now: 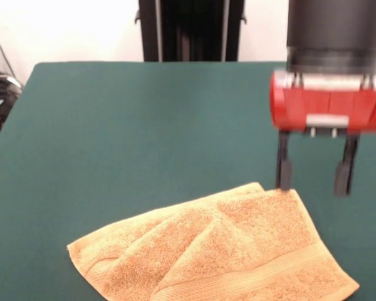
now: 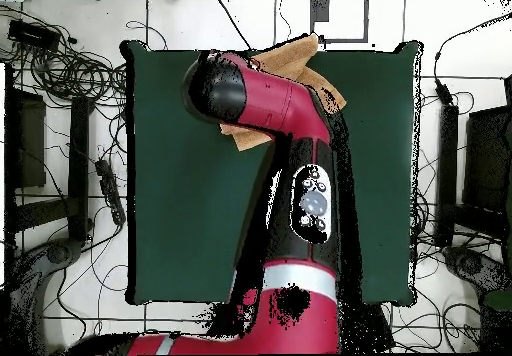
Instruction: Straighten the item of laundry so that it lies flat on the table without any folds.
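Note:
The item of laundry (image 1: 219,251) is an orange-tan terry towel lying rumpled at the near edge of the table (image 1: 131,138), with a fold running across its middle and a woven band along its near side. My gripper (image 1: 313,177) hangs open just above the towel's far right corner, one finger (image 1: 283,169) close to that corner, the other over bare green cloth. Nothing is between the fingers. In the overhead view the arm (image 2: 250,97) covers most of the towel (image 2: 300,57), and the gripper itself is hidden.
The green cloth table (image 2: 180,202) stretches wide to the left and far side of the towel in the front view. Cables and black equipment (image 2: 60,72) surround the table on the floor.

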Controlling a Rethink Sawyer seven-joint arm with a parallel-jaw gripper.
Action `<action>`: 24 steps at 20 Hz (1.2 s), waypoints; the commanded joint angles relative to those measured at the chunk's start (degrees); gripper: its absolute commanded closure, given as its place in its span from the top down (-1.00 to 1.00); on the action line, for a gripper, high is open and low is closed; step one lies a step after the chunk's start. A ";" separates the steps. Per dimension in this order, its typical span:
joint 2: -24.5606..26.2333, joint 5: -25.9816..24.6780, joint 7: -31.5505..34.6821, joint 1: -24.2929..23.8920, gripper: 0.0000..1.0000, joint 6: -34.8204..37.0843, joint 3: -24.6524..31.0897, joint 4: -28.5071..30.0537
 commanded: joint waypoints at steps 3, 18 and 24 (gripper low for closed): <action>-11.76 -1.59 2.75 -1.79 1.00 7.37 4.72 22.66; -13.67 -7.84 0.94 -8.39 1.00 -3.16 11.26 34.55; -11.50 -10.60 2.26 -10.11 1.00 -8.68 13.77 36.00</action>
